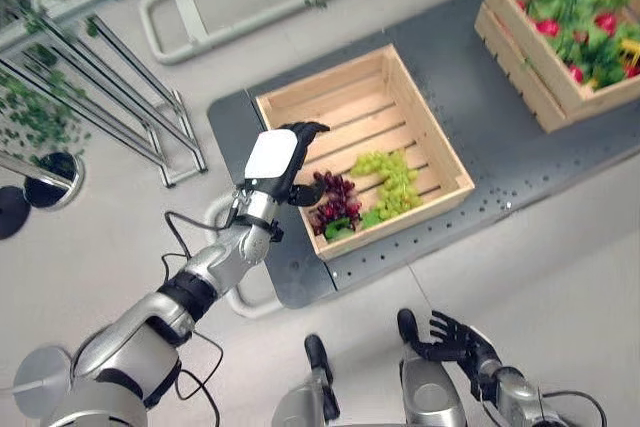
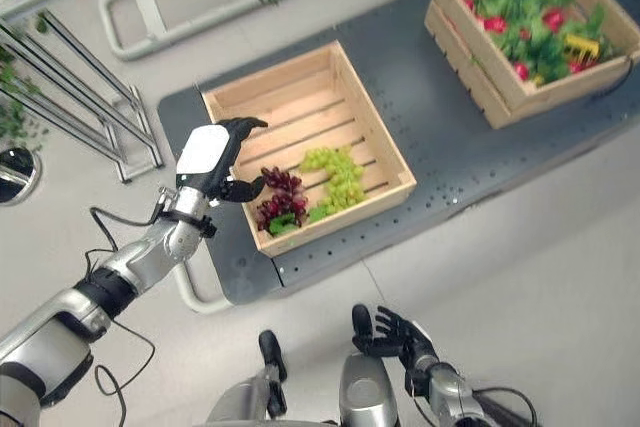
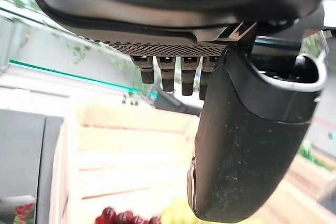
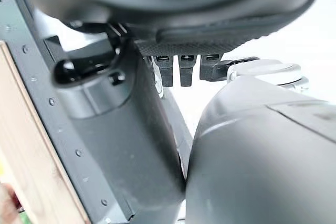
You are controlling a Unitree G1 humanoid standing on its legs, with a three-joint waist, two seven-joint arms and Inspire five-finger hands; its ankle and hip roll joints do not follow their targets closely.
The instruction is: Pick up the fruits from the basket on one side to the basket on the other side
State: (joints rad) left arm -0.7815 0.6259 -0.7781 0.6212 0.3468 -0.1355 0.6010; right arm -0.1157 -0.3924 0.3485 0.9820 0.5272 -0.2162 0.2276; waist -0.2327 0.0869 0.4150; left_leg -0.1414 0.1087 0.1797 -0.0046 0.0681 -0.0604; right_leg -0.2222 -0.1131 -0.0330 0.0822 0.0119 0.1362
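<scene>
From the left eye view, the left hand hovers over the near wooden crate's left rim, fingers loosely spread, holding nothing. The red grape bunch lies just right of its thumb, green grapes beyond.

In the right eye view, the right hand hangs low, relaxed, far from both crates; the leafy far crate sits upper right.

The left wrist view shows red grapes past straight fingers, so the left hand is nearer.

far crate: cut off by the frame's corner | red fruits: too small to identify under leaves | red grapes: left hand partly overlaps them
</scene>
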